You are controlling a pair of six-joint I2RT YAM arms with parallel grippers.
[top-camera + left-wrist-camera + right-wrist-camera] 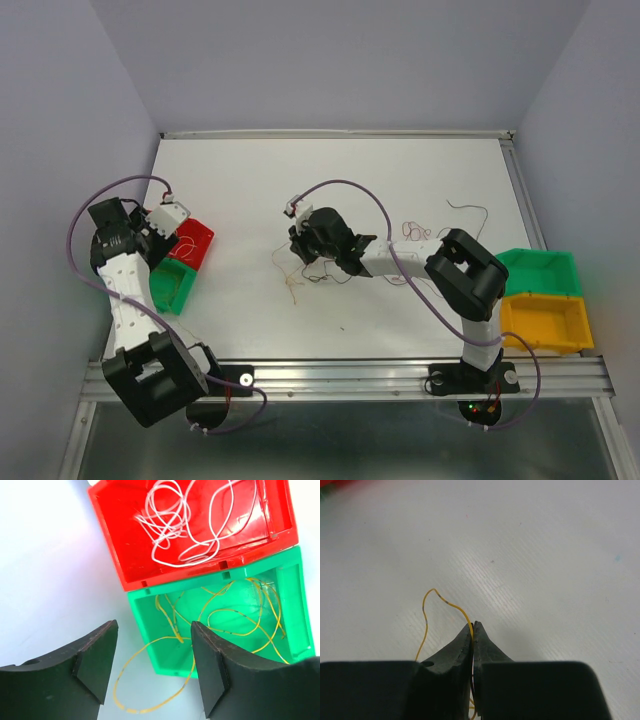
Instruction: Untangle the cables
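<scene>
In the top view the right arm's own wrist hides its fingertips, and the strands beneath are so thin that we cannot tell which crosses which; the pale tangle (294, 286) at the wrist's 6 o'clock is a faint scribble. The wrist view shows the right gripper (473, 627) pressed together on a yellow cable (434, 589), which arcs from the tips towards 10 o'clock and then drops behind the gripper's body, its far end hidden. The left gripper (153, 630) hangs with jaws wide apart, holding nothing, above the green bin (142, 630), where yellow wires (232, 611) lie coiled, one loop spilling over the near wall. Touching that bin at its 12 o'clock, the red bin (115, 545) holds white wire (175, 525). On the table (400, 170), red loops (413, 228) and a dark strand (470, 208) lie towards 3 o'clock of the right wrist, apart from the tangle.
</scene>
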